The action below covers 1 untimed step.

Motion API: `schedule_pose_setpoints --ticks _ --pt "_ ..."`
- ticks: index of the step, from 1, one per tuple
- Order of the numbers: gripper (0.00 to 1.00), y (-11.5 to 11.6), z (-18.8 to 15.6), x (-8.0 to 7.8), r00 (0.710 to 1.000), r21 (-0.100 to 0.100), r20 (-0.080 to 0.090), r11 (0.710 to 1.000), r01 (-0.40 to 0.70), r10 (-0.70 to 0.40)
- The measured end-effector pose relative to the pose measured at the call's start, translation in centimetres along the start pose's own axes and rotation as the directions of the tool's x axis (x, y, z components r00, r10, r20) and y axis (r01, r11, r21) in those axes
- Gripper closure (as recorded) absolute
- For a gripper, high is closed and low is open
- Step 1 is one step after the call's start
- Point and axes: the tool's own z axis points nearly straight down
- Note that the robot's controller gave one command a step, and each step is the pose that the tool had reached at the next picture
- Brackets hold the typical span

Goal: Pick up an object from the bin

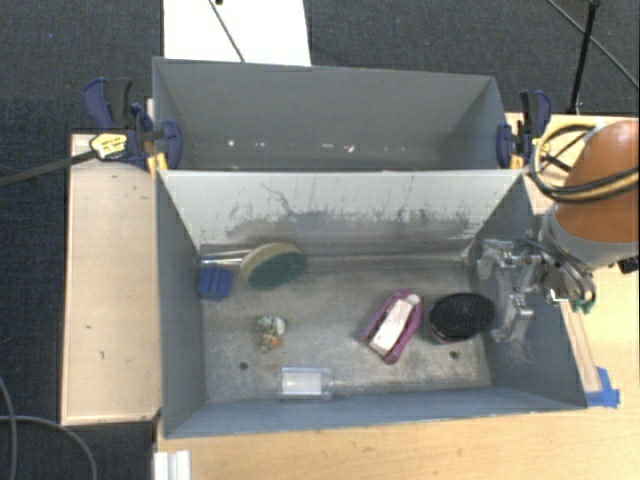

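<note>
My gripper point(500, 296) hangs at the bin's right side, above the sloping right wall, open with nothing between its fingers. Just to its left a black round ridged disc point(459, 318) lies on the bin floor, apart from the fingertips. Left of the disc, a purple and white oblong thing point(392, 325) lies tilted on the floor.
A round green brush point(272, 265) with a blue handle point(214, 281) lies at the back left. A small brownish knot-like piece point(268, 331) sits left of centre. A clear plastic piece point(305, 381) rests by the front wall. The arm's orange cover stands over the right rim.
</note>
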Motion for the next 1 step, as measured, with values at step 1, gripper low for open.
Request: schedule_pose_setpoints --ticks 1 --pt "0.00 -0.30 8.69 0.71 0.999 -0.001 0.001 0.999 -0.047 0.047"
